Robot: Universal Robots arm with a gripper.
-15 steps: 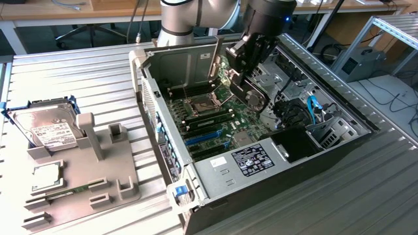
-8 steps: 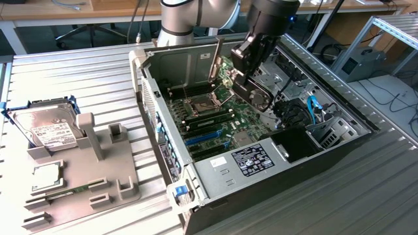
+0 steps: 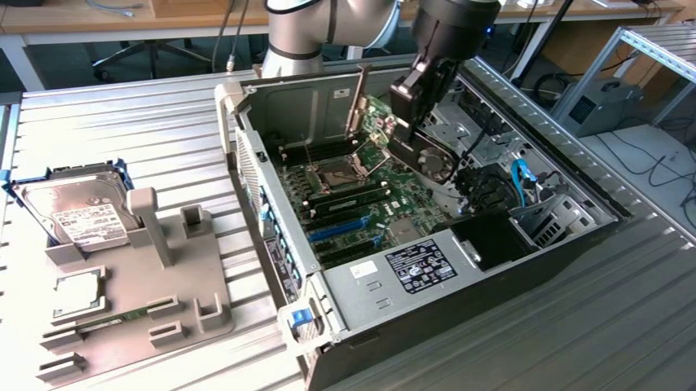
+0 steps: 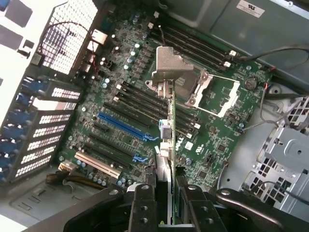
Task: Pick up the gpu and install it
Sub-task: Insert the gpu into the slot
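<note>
Above the green motherboard (image 3: pixel 397 199) of the open grey metal computer case (image 3: pixel 457 314) hangs the gpu (image 4: pixel 167 123), a thin flat green circuit card with a dark round fan on one face and a long silver metal bracket (image 4: pixel 171 67) at one end. It is clear of the board and not seated in any slot. The black two-fingered gripper (image 4: pixel 167 205) is clenched on it, one finger pressing each face of the card near its middle. In the wrist view the card shows edge-on, a narrow line running from between the fingers out to the bracket, so its long axis runs from the gripper toward the bracket. In the exterior view the bracket stands nearly upright on the exterior view's left of the gripper, toward the case's rear wall, and the fan face turns toward the exterior camera. The long blue expansion slot (image 4: pixel 120 126) lies below the card and off to one side of it. I judge the card light and stiff but fragile: it is best held by the bare board edges or the bracket, never by the fan or the contact edge. Well apart, on the exterior view's left, a silver boxy hard drive with a white label (image 3: pixel 81 213) stands in a grey moulded parts fixture (image 3: pixel 174 277).
</note>
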